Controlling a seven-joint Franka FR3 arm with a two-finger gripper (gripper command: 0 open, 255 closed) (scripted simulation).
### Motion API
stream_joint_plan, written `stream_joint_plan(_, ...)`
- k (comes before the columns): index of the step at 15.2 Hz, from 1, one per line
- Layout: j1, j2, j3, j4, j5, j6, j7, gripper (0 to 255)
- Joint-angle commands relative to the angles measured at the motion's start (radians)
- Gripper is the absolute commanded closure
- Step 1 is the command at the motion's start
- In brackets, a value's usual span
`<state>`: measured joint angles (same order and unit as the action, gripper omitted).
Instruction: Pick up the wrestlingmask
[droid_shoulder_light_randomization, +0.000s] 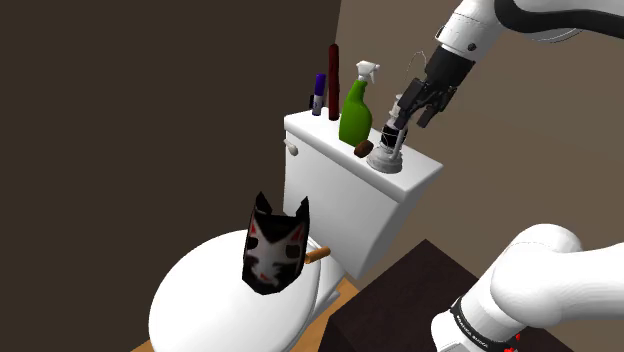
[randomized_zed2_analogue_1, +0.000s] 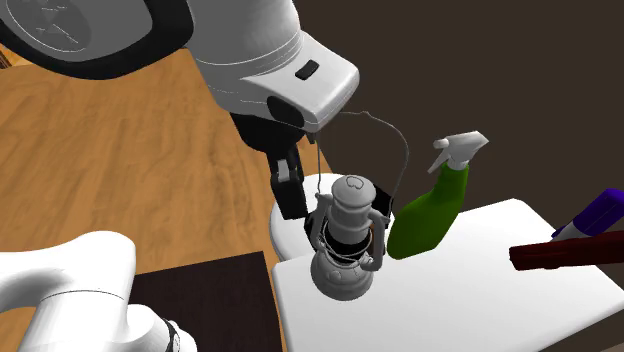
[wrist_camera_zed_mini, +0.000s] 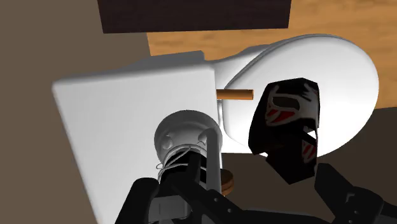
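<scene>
The wrestling mask (droid_shoulder_light_randomization: 273, 247) is black with white and red face markings and two pointed ears. It stands upright on the white toilet lid (droid_shoulder_light_randomization: 200, 305), well below and to the shoulder view's left of the gripper. My black gripper (droid_shoulder_light_randomization: 416, 108) hovers over the toilet tank (droid_shoulder_light_randomization: 335, 195), open and holding nothing. A grey lantern (droid_shoulder_light_randomization: 388, 140) on the tank top sits right under it, close to one finger (randomized_zed2_analogue_1: 290, 190). In the wrist view the mask (wrist_camera_zed_mini: 286, 124) lies beyond the open gripper (wrist_camera_zed_mini: 248, 203), with the lantern (wrist_camera_zed_mini: 188, 137) by the other finger.
On the tank top stand a green spray bottle (droid_shoulder_light_randomization: 355, 110), a tall dark red bottle (droid_shoulder_light_randomization: 333, 80), a purple-capped item (droid_shoulder_light_randomization: 318, 92) and a small brown object (droid_shoulder_light_randomization: 362, 149). An orange-brown stick (droid_shoulder_light_randomization: 316, 254) pokes out behind the mask. The dark stand (droid_shoulder_light_randomization: 400, 300) is beside the toilet.
</scene>
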<state>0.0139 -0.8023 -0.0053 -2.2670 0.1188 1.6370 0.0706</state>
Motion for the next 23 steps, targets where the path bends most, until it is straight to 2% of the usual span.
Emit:
stream_joint_plan(1, 0.0, 0.0, 0.0, 0.0, 0.0, 0.0, 0.0, 0)
stream_joint_plan(8, -0.002, 0.12, 0.129, -0.066, 0.067, 0.18, 0.18, 0)
stream_joint_plan(14, -0.015, 0.277, 0.241, -0.065, 0.104, 0.334, 0.332, 0)
stream_joint_plan(19, -0.028, 0.441, 0.325, -0.024, 0.1, 0.454, 0.468, 0)
stream_joint_plan(23, -0.04, 0.59, 0.385, 0.033, 0.067, 0.54, 0.587, 0)
